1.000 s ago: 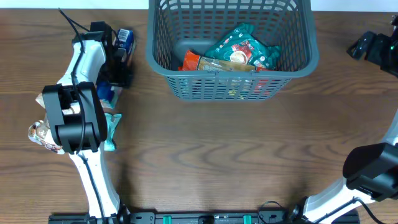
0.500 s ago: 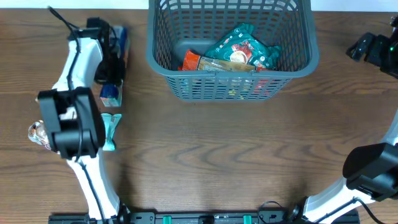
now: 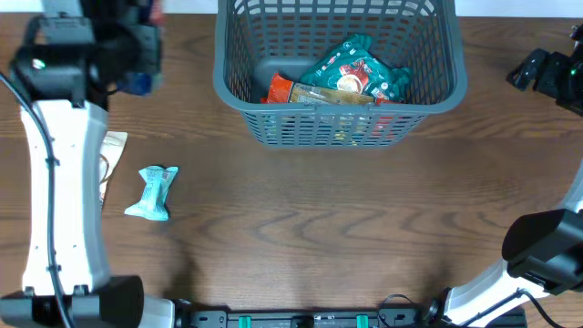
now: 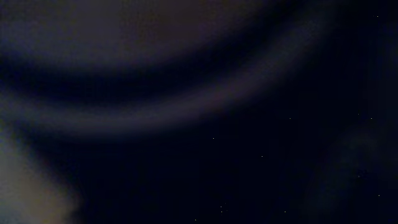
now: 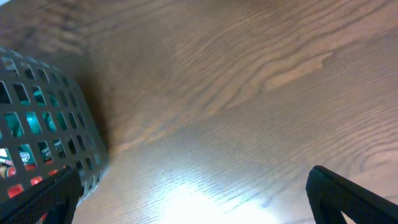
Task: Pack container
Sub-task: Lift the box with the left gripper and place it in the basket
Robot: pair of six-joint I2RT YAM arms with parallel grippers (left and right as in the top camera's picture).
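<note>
Container point(image 3: 273, 128), upright, mouth up, long axis left to right

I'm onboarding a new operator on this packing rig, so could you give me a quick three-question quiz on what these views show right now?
1. True or false: the container is empty.
2. Where does the loose teal packet lie? A) inside the container B) on the table, left of the container C) on the right side, under the right arm
3. In the right wrist view, what sits between the fingers of the right gripper?

Key
1. False: several packets lie in it, among them a teal and red packet.
2. B.
3. Nothing; the fingers stand apart over bare wood.
</note>
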